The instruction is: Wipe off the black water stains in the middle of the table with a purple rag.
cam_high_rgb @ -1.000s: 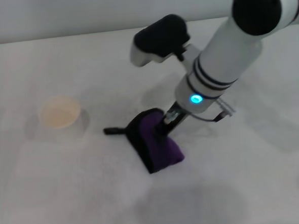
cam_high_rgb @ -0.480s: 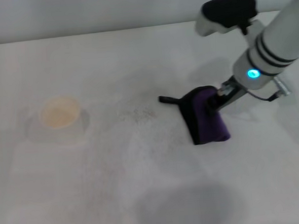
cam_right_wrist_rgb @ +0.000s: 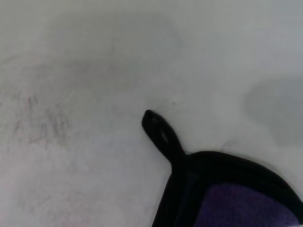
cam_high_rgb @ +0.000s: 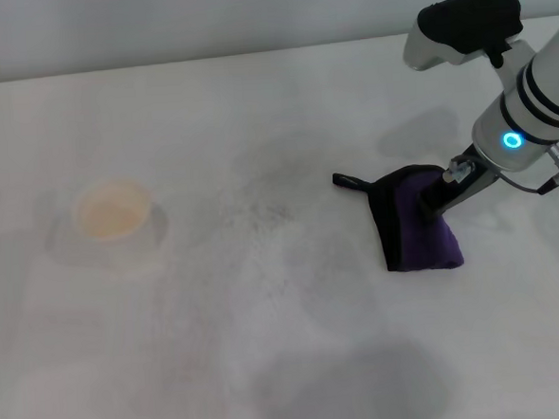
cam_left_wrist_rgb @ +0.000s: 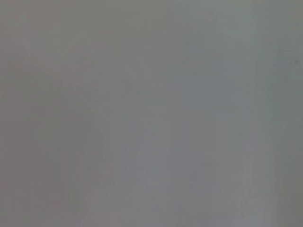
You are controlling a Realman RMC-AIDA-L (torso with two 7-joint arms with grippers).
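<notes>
The purple rag (cam_high_rgb: 418, 228) with black edging lies bunched on the white table (cam_high_rgb: 269, 343), right of the middle. Its thin black loop (cam_high_rgb: 347, 181) points toward the centre. My right gripper (cam_high_rgb: 442, 190) comes down from the right and is shut on the rag's upper fold. In the right wrist view the rag (cam_right_wrist_rgb: 236, 201) and its loop (cam_right_wrist_rgb: 160, 131) fill a corner, with none of the gripper's own fingers showing. The black water stains are out of view; only a faint grey speckled smudge (cam_high_rgb: 256, 211) marks the middle. My left gripper shows in no view.
A white paper cup (cam_high_rgb: 112, 212) stands at the left of the table. The table's back edge (cam_high_rgb: 204, 60) meets a pale wall. The left wrist view is plain grey, with nothing to make out.
My right arm has dragged the rag across the table from the middle to the right, passing over the smudged area. The cup has stayed put.
</notes>
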